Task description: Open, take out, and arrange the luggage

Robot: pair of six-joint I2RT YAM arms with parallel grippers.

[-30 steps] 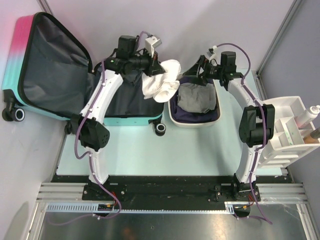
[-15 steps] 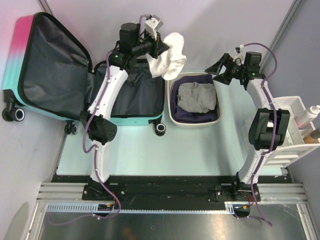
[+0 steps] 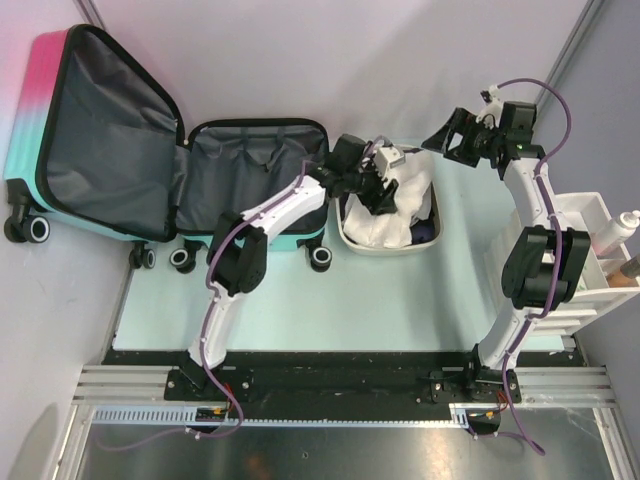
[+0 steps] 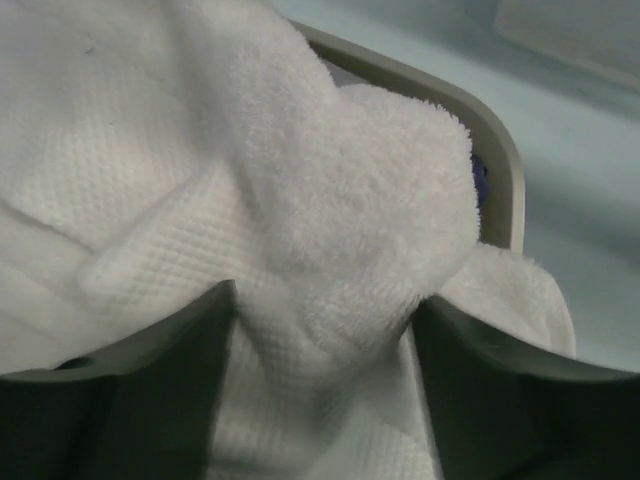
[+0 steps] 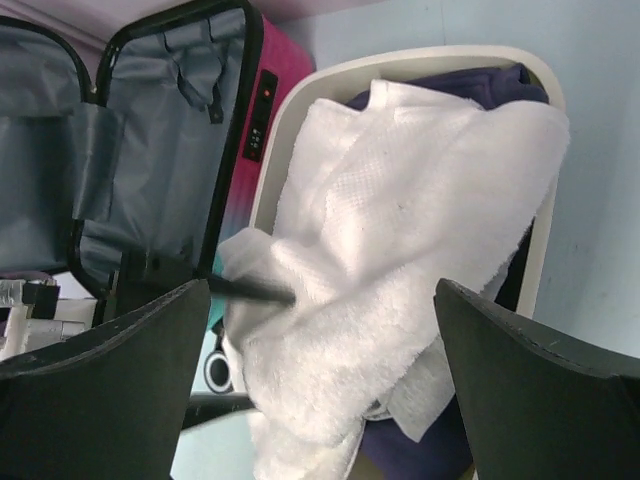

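Two halves of the luggage (image 3: 110,130) lie spread open at the far left of the pale green table (image 3: 400,300). The pink-to-teal lid is tipped outward and the dark grey lining faces up in both halves. Just to the right, touching or nearly touching the luggage's wheeled corner, sits a white tub (image 3: 345,232). A white towel (image 3: 395,215) is heaped in it over dark navy fabric (image 5: 440,85), with one corner spilling over the rim.

The left gripper (image 3: 378,190) is down in the tub, its fingers opening around a thick fold of the towel, which fills the gap between them. The right gripper (image 3: 447,138) hangs above the tub's far right corner, well clear of the towel, with its jaws spread wide and holding nothing.
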